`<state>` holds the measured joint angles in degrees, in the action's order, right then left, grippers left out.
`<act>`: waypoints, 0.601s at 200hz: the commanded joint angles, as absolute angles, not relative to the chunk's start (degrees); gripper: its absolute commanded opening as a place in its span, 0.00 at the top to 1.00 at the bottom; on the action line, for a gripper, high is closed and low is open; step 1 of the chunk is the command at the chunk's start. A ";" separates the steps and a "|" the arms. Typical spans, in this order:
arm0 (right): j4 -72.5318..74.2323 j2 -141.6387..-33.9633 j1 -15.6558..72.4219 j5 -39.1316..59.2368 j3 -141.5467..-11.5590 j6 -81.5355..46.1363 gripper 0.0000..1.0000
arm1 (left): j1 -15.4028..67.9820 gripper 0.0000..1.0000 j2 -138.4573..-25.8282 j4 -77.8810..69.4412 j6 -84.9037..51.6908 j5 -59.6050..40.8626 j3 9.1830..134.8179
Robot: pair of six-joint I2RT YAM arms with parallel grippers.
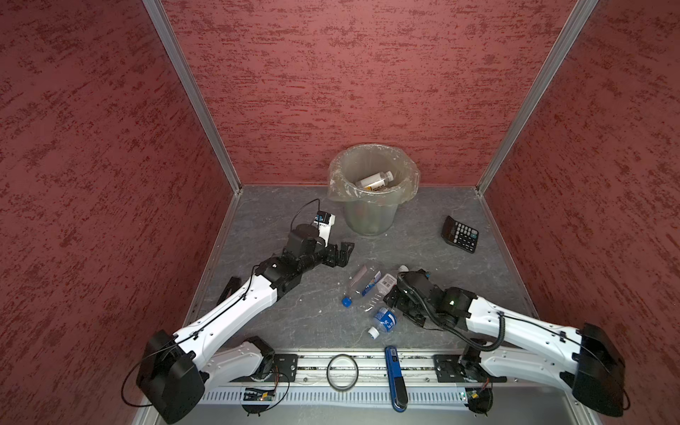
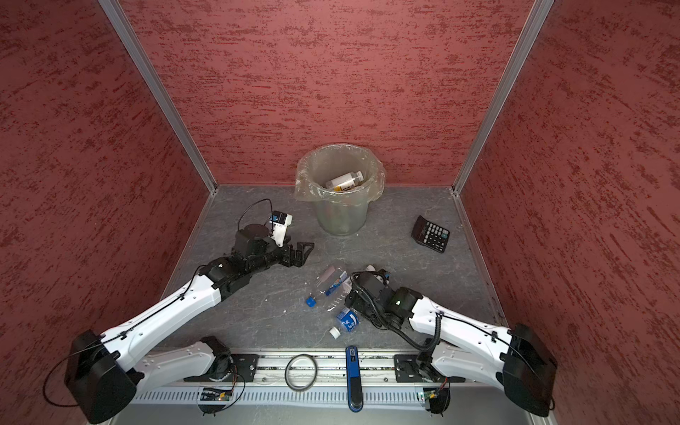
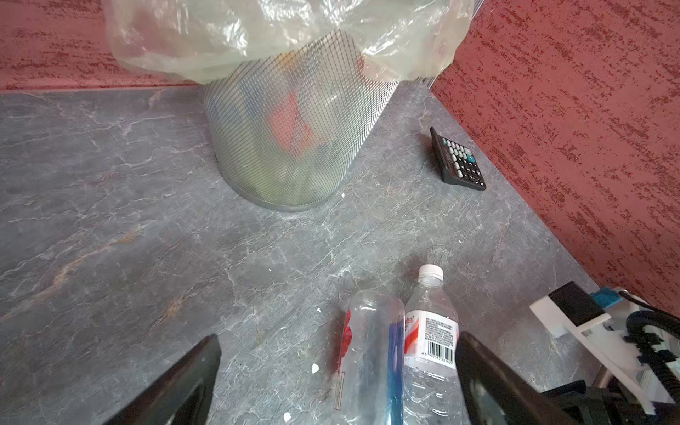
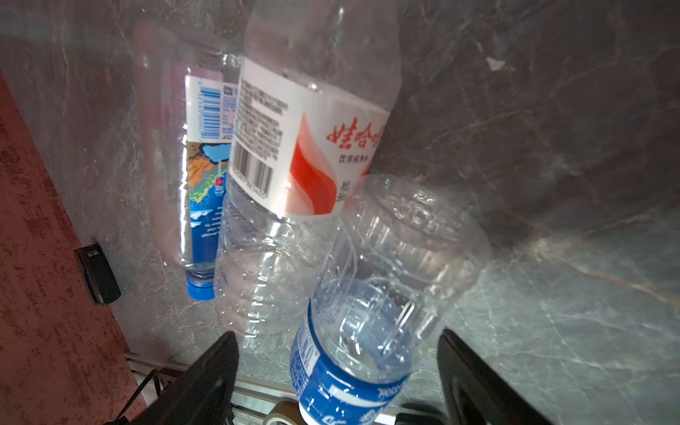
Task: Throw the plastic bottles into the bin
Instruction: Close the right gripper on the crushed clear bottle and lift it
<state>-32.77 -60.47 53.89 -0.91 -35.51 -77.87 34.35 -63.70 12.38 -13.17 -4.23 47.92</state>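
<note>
Pickup step, by my read: right pincer is spread w/ one jaw either side of the blue-band bottle. Small gap shows on both sides, so nothing is pinched yet. That bottle lies on its side on the counter, label end btwn the jaws, clear base end poking out past the tips. Just beyond the tips its base seems to touch the red-label bottle. Blue-cap bottle lies alongside that one, further out from the pincer.

Nxt move, I reckon: press jaws onto the blue-band bottle w/o crushing it and lift clear of the neighbour. Then carry it to the bin, which stands well beyond the pincer by the back wall, w/ a white-label bottle lying on top inside. Risk: thin plastic may squirt out or drag the neighbour.

Left pincer is spread wide & empty, bin close ahead of it, red-label & blue-cap bottles near one jaw. Approx 3 bottles left out. Calculator is no part of the job.
</note>
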 commanded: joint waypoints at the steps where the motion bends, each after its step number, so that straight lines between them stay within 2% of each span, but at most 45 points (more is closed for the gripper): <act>1: -32.33 -60.62 54.04 -3.26 -34.38 -82.45 0.18 | 33.90 0.00 -62.14 11.05 -14.11 -4.99 46.86; 31: -28.16 -64.96 54.12 -1.15 -34.10 -81.25 0.23 | 33.51 0.00 -63.63 10.55 -14.66 -5.53 46.16; 83: -24.78 -67.36 54.07 -0.98 -32.25 -80.52 0.24 | 33.05 0.01 -64.79 10.66 -15.55 -5.90 44.79; 120: -24.67 -70.21 54.07 -1.68 -33.74 -77.45 0.31 | 32.71 0.01 -64.68 10.69 -15.82 -6.23 44.56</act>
